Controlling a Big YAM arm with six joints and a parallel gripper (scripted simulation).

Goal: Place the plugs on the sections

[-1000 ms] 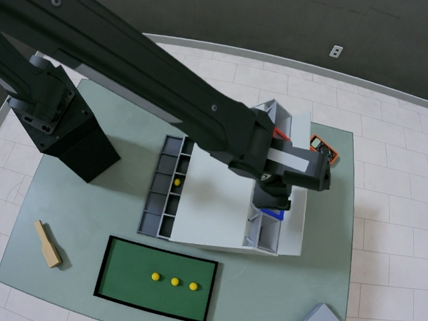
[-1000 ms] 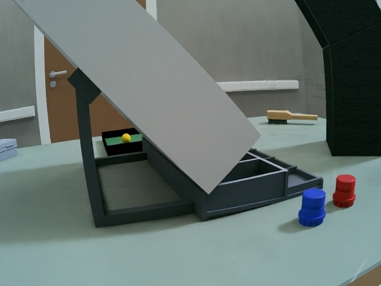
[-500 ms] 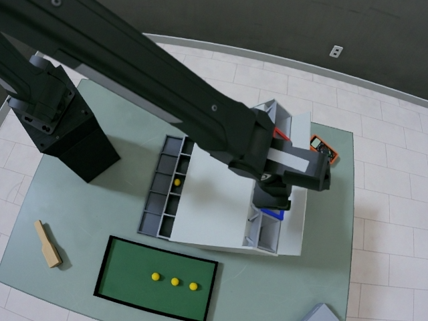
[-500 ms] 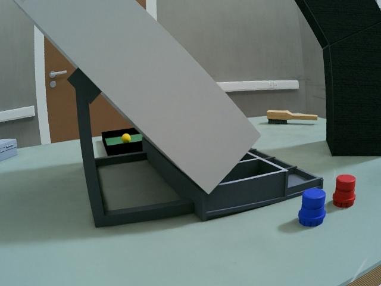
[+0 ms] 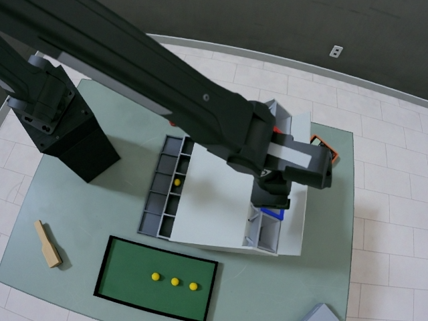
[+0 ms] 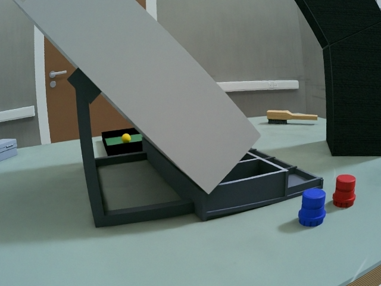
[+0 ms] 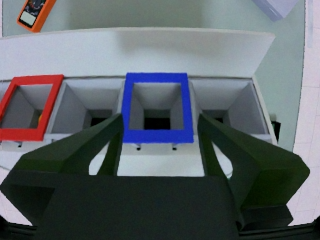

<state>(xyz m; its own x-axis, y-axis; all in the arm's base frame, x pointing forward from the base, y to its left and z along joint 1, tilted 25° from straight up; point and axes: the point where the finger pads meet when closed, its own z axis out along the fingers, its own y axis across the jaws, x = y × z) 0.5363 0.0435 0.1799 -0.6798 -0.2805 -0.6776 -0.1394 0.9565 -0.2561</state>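
My gripper (image 7: pixel 160 120) (image 5: pixel 272 202) is open and empty. It hangs close above the blue-banded funnel (image 7: pixel 156 80) (image 5: pixel 273 212), with one finger on each side of it. The red-banded funnel (image 7: pixel 37 80) is two funnels to the left in the wrist view. A yellow marble (image 5: pixel 176 182) lies in the middle section of the grey row of sections (image 5: pixel 152 203) (image 6: pixel 255 185), at the foot of the sloping cover (image 5: pixel 214 200) (image 6: pixel 147 80). Three marbles (image 5: pixel 174 281) lie in the green tray (image 5: pixel 103 262) (image 6: pixel 121 149). The red plug (image 6: pixel 344 190) and the blue plug (image 6: pixel 312 207) stand on the table beside the sections.
A wooden brush (image 5: pixel 47 244) (image 6: pixel 289 116) lies near the table's edge. An orange device (image 5: pixel 334 157) (image 7: pixel 36 12) lies behind the funnel stand. The arm's black base (image 5: pixel 69 138) (image 6: pixel 353 92) stands near the plugs. A grey-blue box (image 5: pixel 319 312) (image 6: pixel 6 148) sits at a corner.
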